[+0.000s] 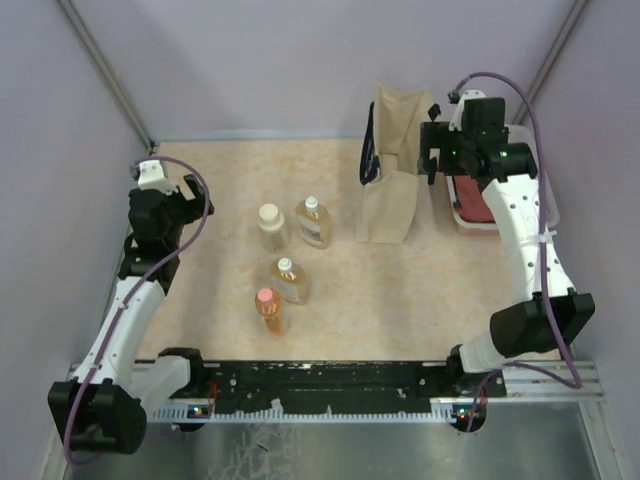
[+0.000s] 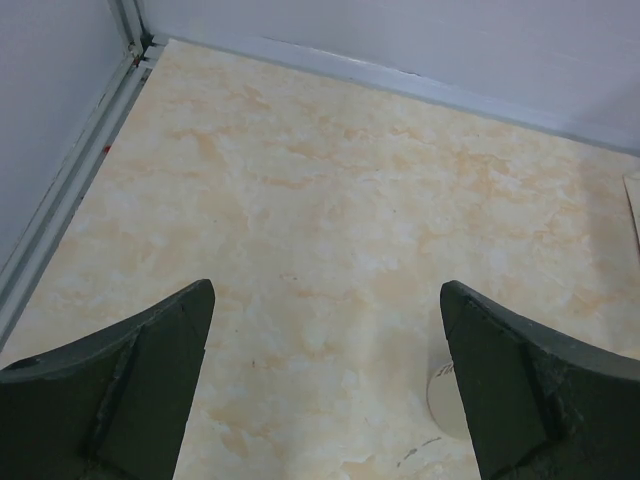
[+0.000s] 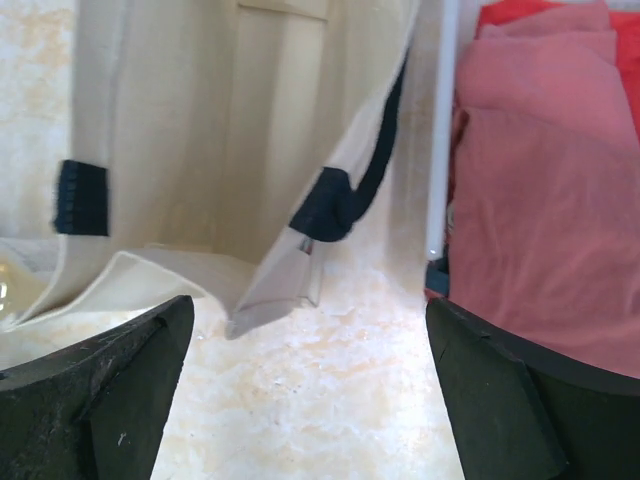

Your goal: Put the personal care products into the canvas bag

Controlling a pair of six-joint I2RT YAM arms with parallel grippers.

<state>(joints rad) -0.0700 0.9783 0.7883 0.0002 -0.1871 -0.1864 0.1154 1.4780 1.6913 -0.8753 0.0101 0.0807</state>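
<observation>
The beige marbled tabletop [image 1: 220,180] looks smooth and matt, like laminate. The tall beige canvas bag [image 1: 392,190] is coarse, matt woven cloth with dark navy webbing straps [image 3: 345,205]. The two amber translucent bottles [image 1: 313,222] [image 1: 290,280] look like glossy plastic. The white basket [image 3: 440,130] has a smooth plastic rim and holds soft, matt red cloth [image 3: 540,200].
</observation>
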